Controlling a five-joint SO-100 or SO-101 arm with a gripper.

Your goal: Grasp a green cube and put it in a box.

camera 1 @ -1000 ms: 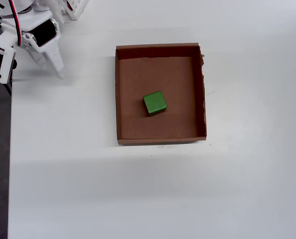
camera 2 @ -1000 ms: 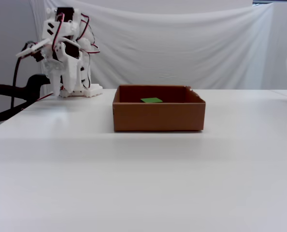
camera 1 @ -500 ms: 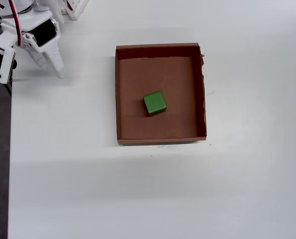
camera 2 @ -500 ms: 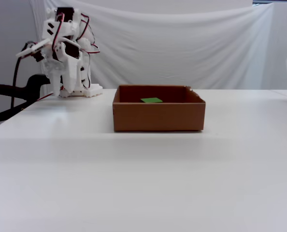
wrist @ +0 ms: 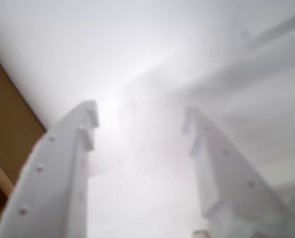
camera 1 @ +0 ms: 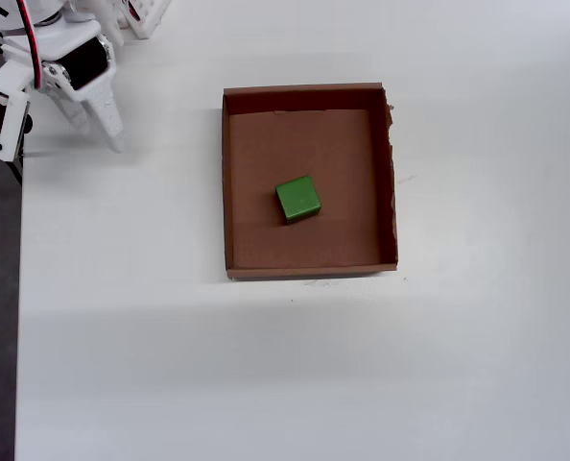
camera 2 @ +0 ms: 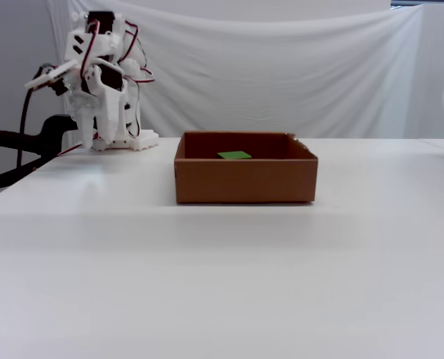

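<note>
- Close ahead of the claw (wrist: 140, 129) in the wrist view, nearly everything is washed out and blurred: the white table (wrist: 137, 49) and whatever lies past the fingertips cannot be made out. Two white fingers (wrist: 63, 163) rise from the bottom edge, cut off below, with a clear gap between them and nothing in it. A brown slab at the left edge, beside the left finger, may be the box (wrist: 8, 129); it is cropped and I cannot tell for certain. No green shows in this view.
- Up in the top-left corner of the overhead view, the arm is cut off by the frame, with only the claw (camera 1: 112, 130) and part of the wrist visible. Its tips point down toward the table (camera 1: 266, 384), close to the table's left edge, and the spread is hard to judge from this angle. Well apart to the claw's right sits the box (camera 1: 229, 192), its right wall ragged. Inside, on the floor near the middle and touching no wall, lies the green cube (camera 1: 297, 199), slightly turned. Bare tabletop lies between claw and box.
- Far left in the fixed view, the claw (camera 2: 102, 138) hangs near the arm's base, in front of a white cloth backdrop (camera 2: 282, 67). To its right stands the box (camera 2: 244, 179), whose front wall hides all of the green cube (camera 2: 234, 155) except its top face.
</note>
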